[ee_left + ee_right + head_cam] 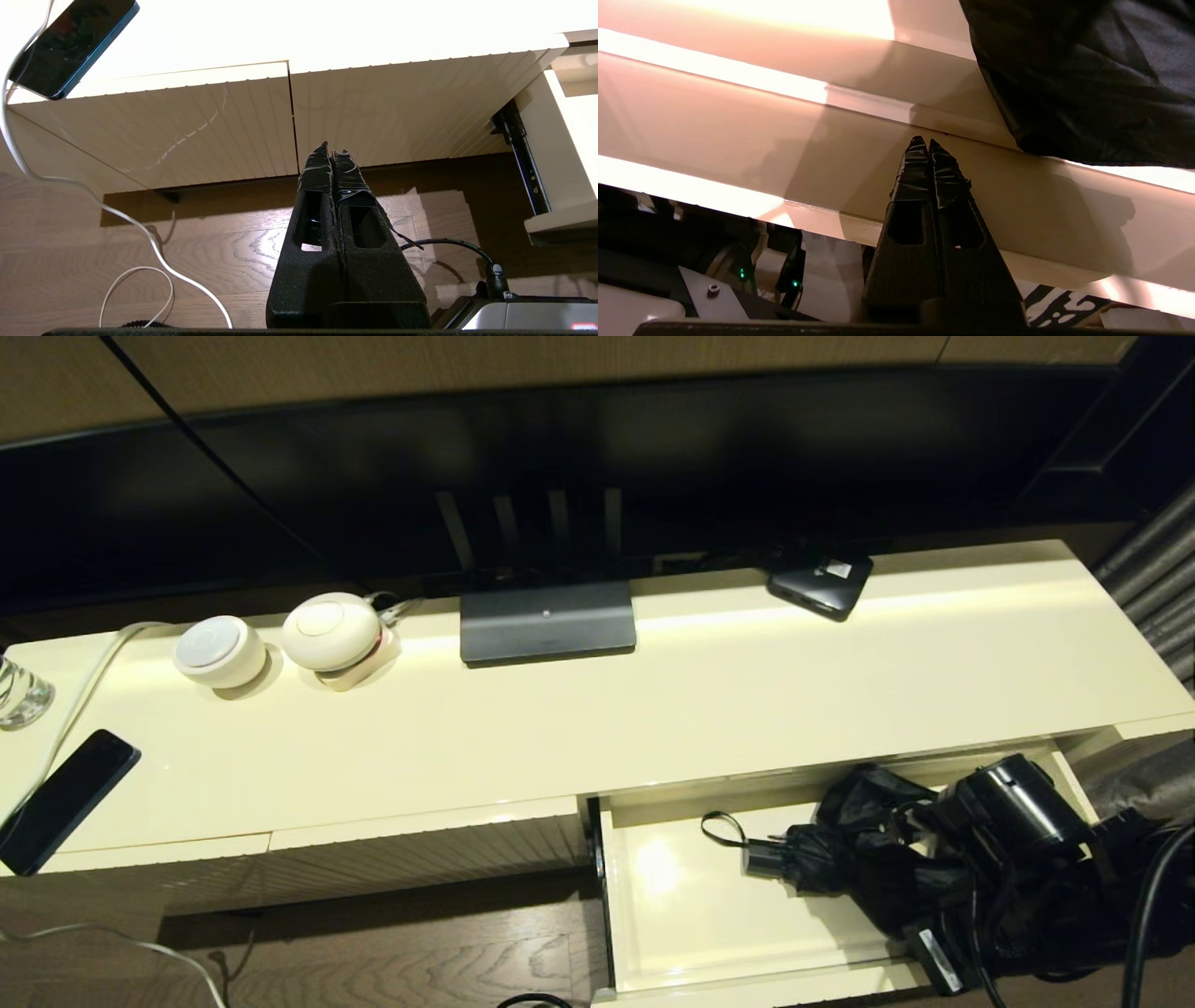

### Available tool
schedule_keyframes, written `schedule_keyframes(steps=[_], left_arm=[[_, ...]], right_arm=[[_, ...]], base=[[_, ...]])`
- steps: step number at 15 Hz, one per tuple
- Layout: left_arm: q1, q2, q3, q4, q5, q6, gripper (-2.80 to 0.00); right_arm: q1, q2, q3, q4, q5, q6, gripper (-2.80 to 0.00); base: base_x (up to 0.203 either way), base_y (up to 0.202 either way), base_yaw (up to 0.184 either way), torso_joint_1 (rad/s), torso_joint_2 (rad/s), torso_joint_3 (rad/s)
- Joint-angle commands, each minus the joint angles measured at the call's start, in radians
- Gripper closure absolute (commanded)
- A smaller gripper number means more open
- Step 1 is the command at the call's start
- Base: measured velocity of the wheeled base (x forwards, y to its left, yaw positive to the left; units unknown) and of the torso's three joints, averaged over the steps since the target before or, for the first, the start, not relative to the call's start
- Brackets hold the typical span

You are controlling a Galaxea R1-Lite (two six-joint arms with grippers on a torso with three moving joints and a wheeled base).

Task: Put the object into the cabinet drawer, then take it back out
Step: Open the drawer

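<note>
The cream cabinet drawer (pixel 672 915) stands pulled out at the lower right. The black umbrella (pixel 878 859) lies inside it, its short handle (pixel 766 859) and wrist loop (pixel 719 826) pointing left and its bunched canopy at the right. My right arm (pixel 1008 812) hangs over the drawer's right end, partly covering the canopy. In the right wrist view the right gripper (pixel 929 140) is shut and empty against a cream drawer wall (pixel 738 116), with umbrella fabric (pixel 1087 79) close beside it. My left gripper (pixel 331 145) is shut and empty, parked low before the ribbed panels.
On the cabinet top stand a dark grey router, a small black box with a white label (pixel 822 581), two round white devices (pixel 219 651), a glass (pixel 19 691) and a black phone (pixel 65 798). A white cable (pixel 140 228) trails over the wooden floor.
</note>
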Motion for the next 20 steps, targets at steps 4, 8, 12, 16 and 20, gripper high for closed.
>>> schedule_keyframes(steps=[4, 8, 12, 16, 20], left_arm=[[0.000, 0.001, 0.003, -0.001, 0.000, 0.000, 0.00], [0.000, 0.001, 0.003, 0.001, 0.000, 0.000, 0.00], [0.000, 0.001, 0.003, -0.001, 0.000, 0.000, 0.00], [0.000, 0.001, 0.003, -0.001, 0.000, 0.000, 0.00], [0.000, 0.001, 0.003, -0.001, 0.000, 0.000, 0.00]], right_arm=[[0.006, 0.008, 0.027, 0.012, 0.002, 0.000, 0.00], [0.005, 0.002, 0.044, 0.007, 0.002, 0.000, 0.00], [0.004, -0.009, 0.047, 0.011, -0.002, 0.000, 0.00], [-0.014, -0.024, 0.005, -0.018, -0.005, 0.000, 0.00], [-0.041, -0.040, -0.022, -0.060, -0.022, -0.003, 0.00]], base=[[0.000, 0.000, 0.000, 0.000, 0.00, 0.000], [0.000, 0.000, 0.000, 0.000, 0.00, 0.000], [0.000, 0.000, 0.000, 0.000, 0.00, 0.000], [0.000, 0.000, 0.000, 0.000, 0.00, 0.000], [0.000, 0.000, 0.000, 0.000, 0.00, 0.000]])
